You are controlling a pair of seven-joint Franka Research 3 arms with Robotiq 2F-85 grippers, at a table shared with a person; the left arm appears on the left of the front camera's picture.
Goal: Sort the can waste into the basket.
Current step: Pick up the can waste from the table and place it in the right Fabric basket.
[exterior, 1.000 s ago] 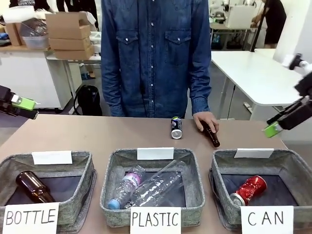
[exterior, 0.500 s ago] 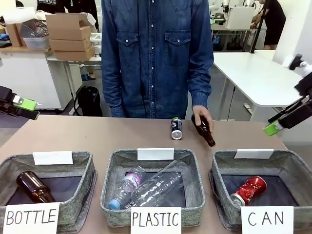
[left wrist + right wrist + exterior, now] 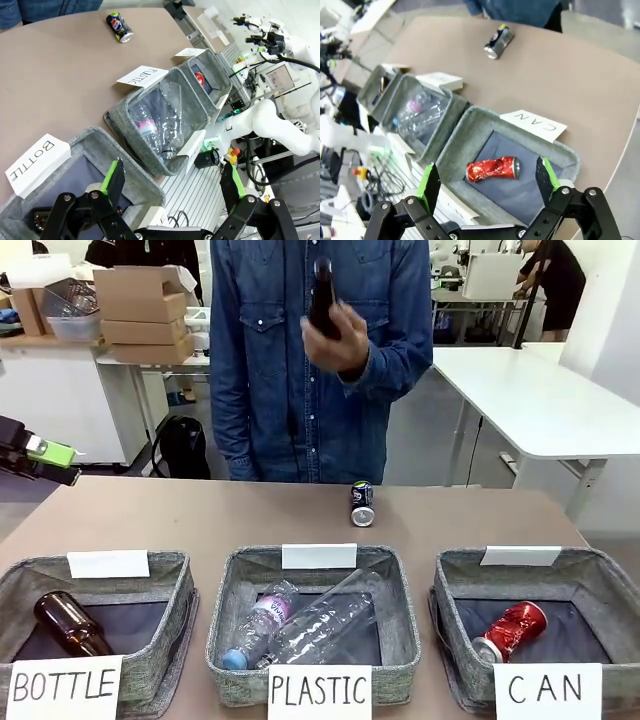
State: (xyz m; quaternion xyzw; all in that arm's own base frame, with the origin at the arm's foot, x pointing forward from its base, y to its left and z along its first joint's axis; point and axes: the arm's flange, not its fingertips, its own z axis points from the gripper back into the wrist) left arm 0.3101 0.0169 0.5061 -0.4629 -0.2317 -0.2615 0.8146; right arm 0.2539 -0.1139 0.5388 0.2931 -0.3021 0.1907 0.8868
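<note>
A dark blue-black can [image 3: 361, 503] with a silver top lies on its side on the table, near the far edge in front of the person. In the right wrist view that same can [image 3: 499, 41] lies far beyond the fingers. A crushed red can [image 3: 510, 630] rests inside the grey CAN basket [image 3: 446, 582] at the front right. My right gripper [image 3: 487, 182] hovers open off to the right, outside the front view. At the left table edge my left gripper [image 3: 60, 464] stands open and holds nothing. Its wrist view has the open left gripper [image 3: 172, 185] above the BOTTLE basket [image 3: 95, 140].
The person stands at the far side holding a brown bottle [image 3: 322, 298] up at chest height. The PLASTIC basket [image 3: 228, 580] in the middle holds clear plastic bottles [image 3: 300, 625]. The BOTTLE basket [image 3: 178, 580] at the left holds a brown glass bottle [image 3: 68, 623].
The person picked the brown bottle off the table and raised it to chest height. My right gripper has left the front view. The left gripper stayed put.
</note>
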